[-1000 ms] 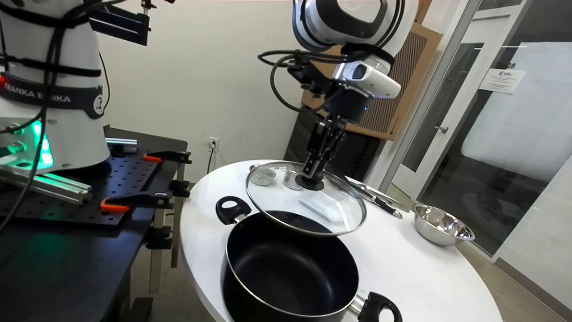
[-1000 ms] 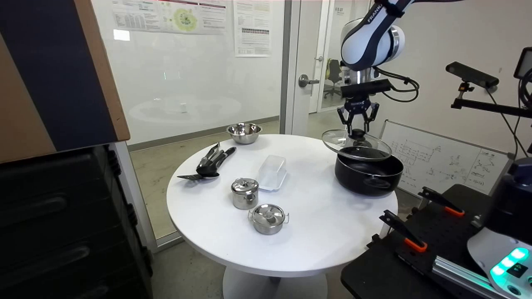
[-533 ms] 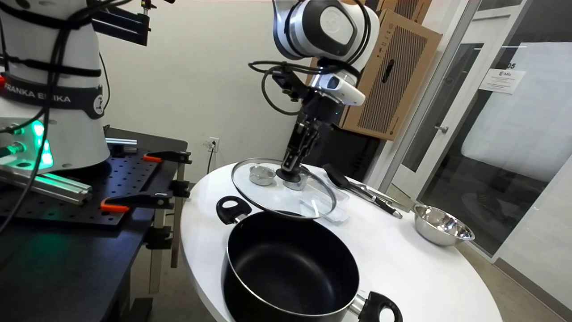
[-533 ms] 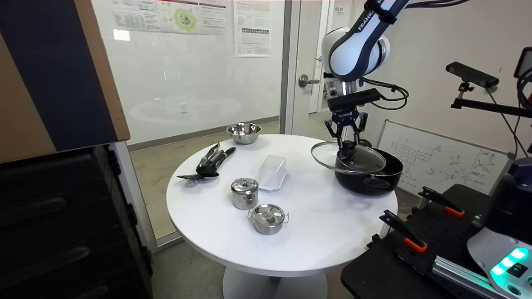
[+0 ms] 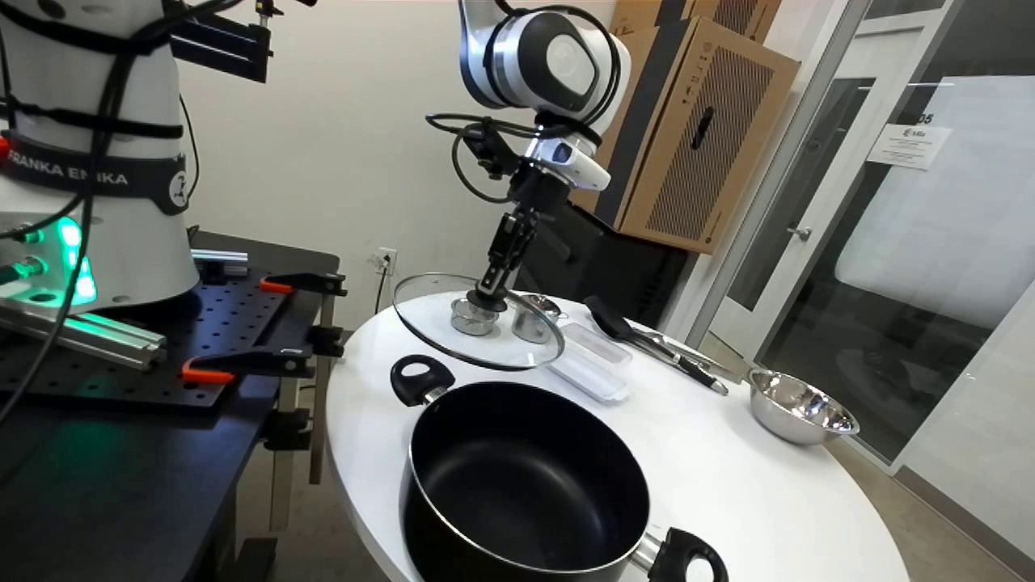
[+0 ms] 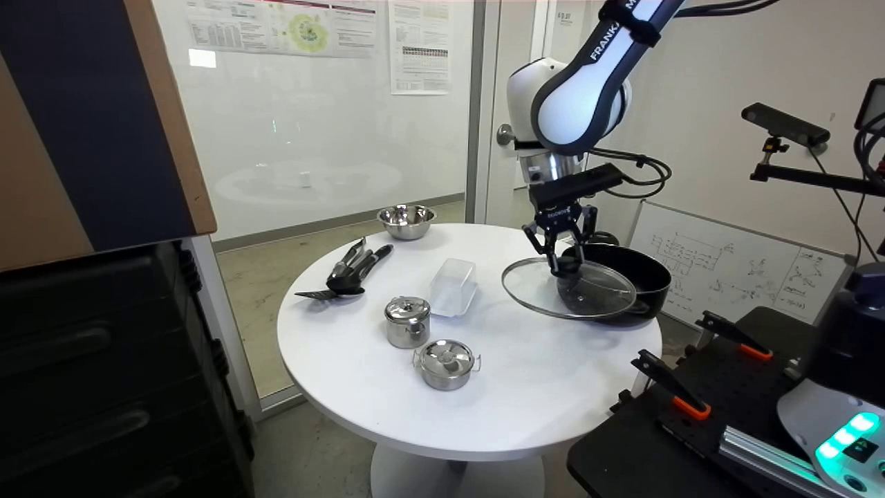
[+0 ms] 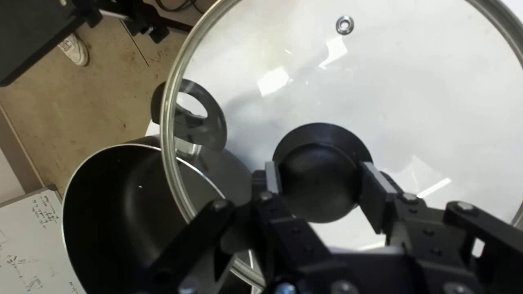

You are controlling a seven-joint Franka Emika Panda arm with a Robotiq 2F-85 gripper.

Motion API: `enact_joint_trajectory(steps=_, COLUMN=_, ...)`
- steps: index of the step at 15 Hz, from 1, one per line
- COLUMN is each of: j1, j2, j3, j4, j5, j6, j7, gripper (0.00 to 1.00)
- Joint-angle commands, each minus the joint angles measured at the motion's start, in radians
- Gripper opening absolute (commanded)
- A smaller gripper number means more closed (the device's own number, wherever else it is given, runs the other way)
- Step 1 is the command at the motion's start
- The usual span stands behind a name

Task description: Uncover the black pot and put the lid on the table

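Ok so the black pot (image 5: 525, 485) is standing uncovered on the white table (image 6: 498, 387), dark insides on show. The gripper (image 6: 567, 263) has hold of the glass lid (image 7: 367, 94) by its knob (image 7: 322, 183), a finger on each side, pads right up against it. The lid's hanging in the air just beside the pot, near one loop handle (image 5: 420, 380); the wrist view shows that handle through the glass, with the lid's edge crossing the pot's rim. Can't tell how high up it is tbh. A tall little steel pot (image 6: 408, 332) and a squat steel pot (image 6: 446, 370) sit well apart from the black pot, same for the steel bowl (image 6: 406, 225). A clear plastic tub (image 6: 453, 287) lies between the black pot and some utensils (image 6: 352, 277).
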Motion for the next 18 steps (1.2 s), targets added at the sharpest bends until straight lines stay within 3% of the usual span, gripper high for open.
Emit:
enact_joint_trajectory(steps=1, j1=0.019, j2=-0.051, j3=0.032, j4=-0.027, j5=-0.009, j6=-0.018, j7=-0.004, gripper=0.24)
enact_joint_trajectory(steps=18, j1=0.040, j2=0.087, j3=0.031, j4=0.057, j5=-0.014, j6=0.045, j7=0.003, gripper=0.24)
